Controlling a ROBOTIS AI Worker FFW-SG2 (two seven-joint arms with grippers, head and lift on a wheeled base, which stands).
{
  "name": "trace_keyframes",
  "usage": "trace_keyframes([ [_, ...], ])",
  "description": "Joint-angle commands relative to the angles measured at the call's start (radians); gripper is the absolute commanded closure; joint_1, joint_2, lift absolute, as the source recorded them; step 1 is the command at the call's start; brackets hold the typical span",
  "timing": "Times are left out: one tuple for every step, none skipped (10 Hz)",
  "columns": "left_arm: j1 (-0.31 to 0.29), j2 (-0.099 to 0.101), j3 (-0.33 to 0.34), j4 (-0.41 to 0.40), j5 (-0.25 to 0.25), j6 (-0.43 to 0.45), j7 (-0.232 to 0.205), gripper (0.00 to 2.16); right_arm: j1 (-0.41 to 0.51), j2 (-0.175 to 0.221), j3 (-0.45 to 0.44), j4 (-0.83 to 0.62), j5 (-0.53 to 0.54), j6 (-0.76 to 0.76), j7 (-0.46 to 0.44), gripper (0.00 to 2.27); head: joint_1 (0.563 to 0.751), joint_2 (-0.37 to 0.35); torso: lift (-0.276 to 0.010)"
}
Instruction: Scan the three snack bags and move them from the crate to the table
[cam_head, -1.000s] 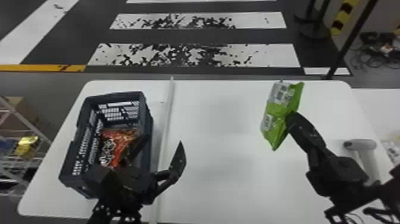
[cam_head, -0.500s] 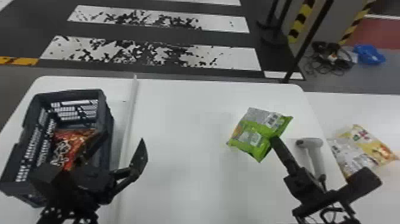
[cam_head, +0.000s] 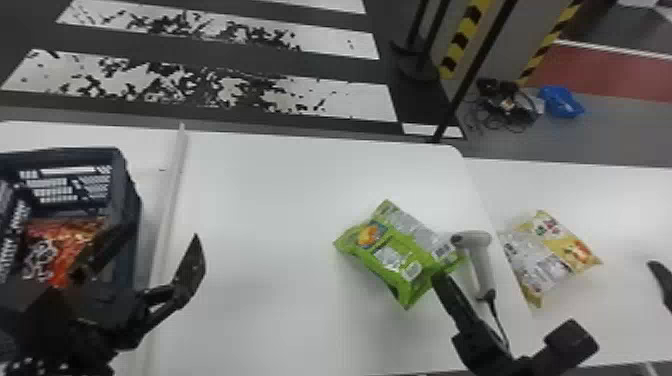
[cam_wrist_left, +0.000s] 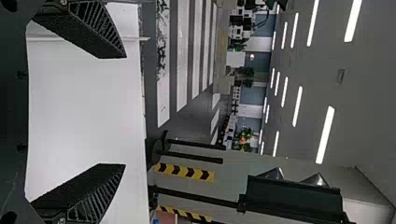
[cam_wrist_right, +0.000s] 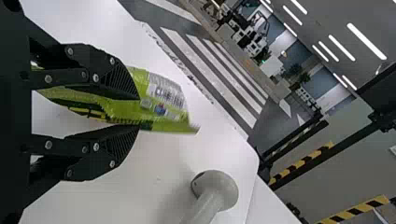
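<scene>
1. Since the earlier frame, the green-and-silver foil snack bag has shifted toward the light-grey handheld scanner.
2. Right gripper: fingers opening to release the green bag over the white table, near the scanner.
3. Left gripper: fingers spread wide, at the crate's inner side.
4. Yellow-and-white foil snack bag: flat on the adjoining white tabletop, beyond the scanner.
5. Red-and-orange snack bag: inside the dark-blue slotted plastic crate.
</scene>
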Motion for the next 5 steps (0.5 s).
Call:
trace_keyframes([
  [0.000,-0.001,-0.002,0.006,0.001,-0.007,0.000,0.04,0.038,0.001,0.006,-0.002,0.002,0.003,-0.037,0.06,0.695,-0.235,-0.062],
  [0.000,-0.001,-0.005,0.006,0.001,-0.010,0.000,0.04,0.059,0.000,0.005,-0.006,0.014,0.010,-0.043,0.06,0.695,-0.242,-0.062],
  [0.000,-0.001,-0.007,0.007,0.001,-0.010,0.000,0.04,0.084,0.000,-0.003,-0.035,0.014,0.010,-0.043,0.06,0.695,-0.249,-0.062],
  [0.000,-0.001,-0.013,0.006,0.001,-0.010,0.001,0.04,0.082,-0.002,-0.023,-0.075,0.022,0.062,-0.037,0.06,0.695,-0.256,-0.062],
  [0.006,-0.001,-0.016,-0.002,0.001,-0.010,0.000,0.04,0.070,-0.003,-0.040,-0.113,0.042,0.126,0.001,0.08,0.695,-0.261,-0.062],
])
